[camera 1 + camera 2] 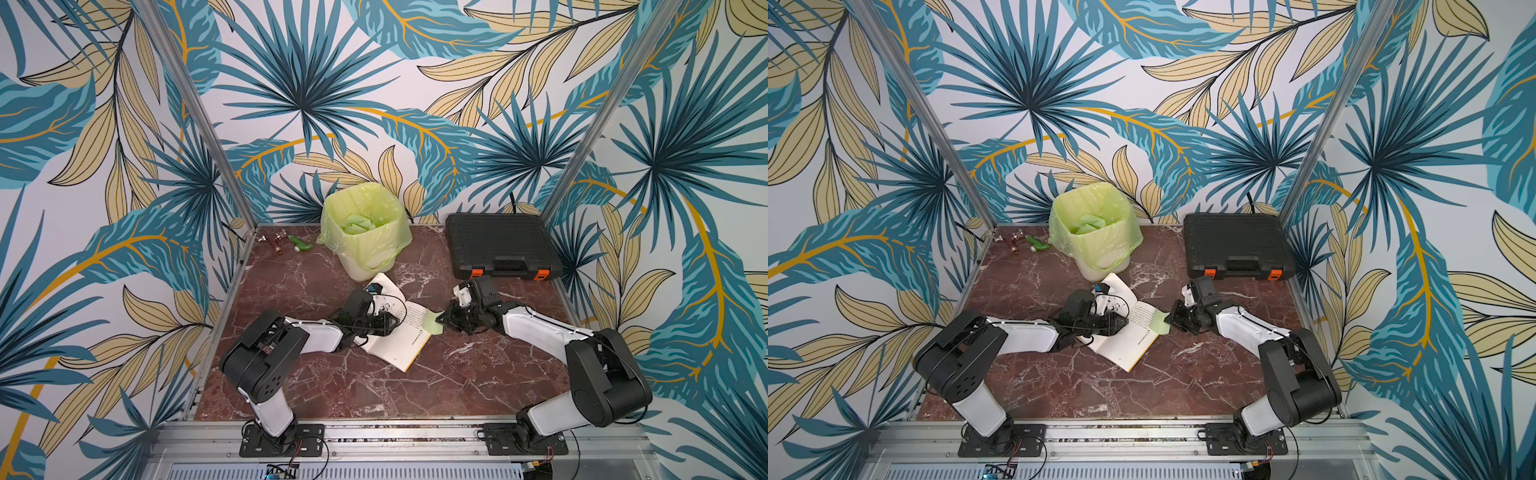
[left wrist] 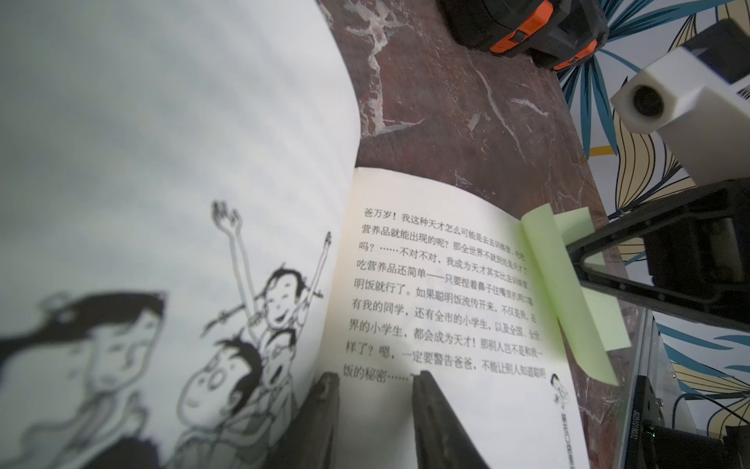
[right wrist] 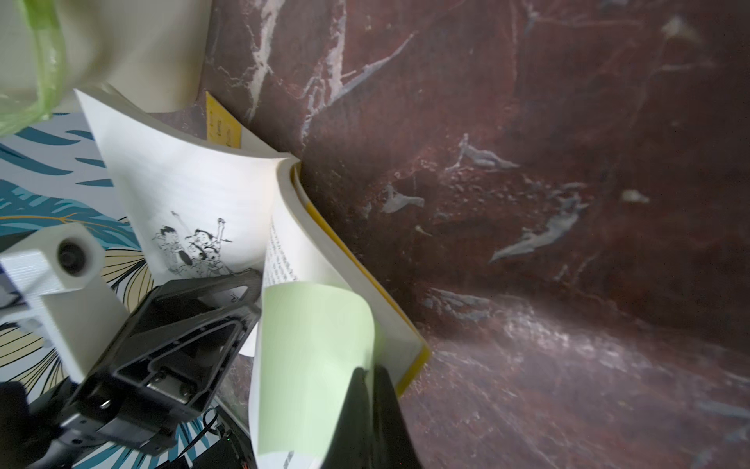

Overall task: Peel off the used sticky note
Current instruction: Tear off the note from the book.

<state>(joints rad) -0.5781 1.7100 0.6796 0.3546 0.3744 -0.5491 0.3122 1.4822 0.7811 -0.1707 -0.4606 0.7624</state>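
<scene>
Just beyond book (image 1: 409, 334): bin (image 1: 368, 253), black case (image 1: 500, 243).

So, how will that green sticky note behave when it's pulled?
Probably floppy: the green sticky note curls over where the right end effector pinches its edge. Likely feather-light, so the page may lift with it; the left end effector on the book should help.

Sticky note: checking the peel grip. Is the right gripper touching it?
Touching. The right wrist view shows the right gripper shut on the sticky note, at its curled edge.
</scene>
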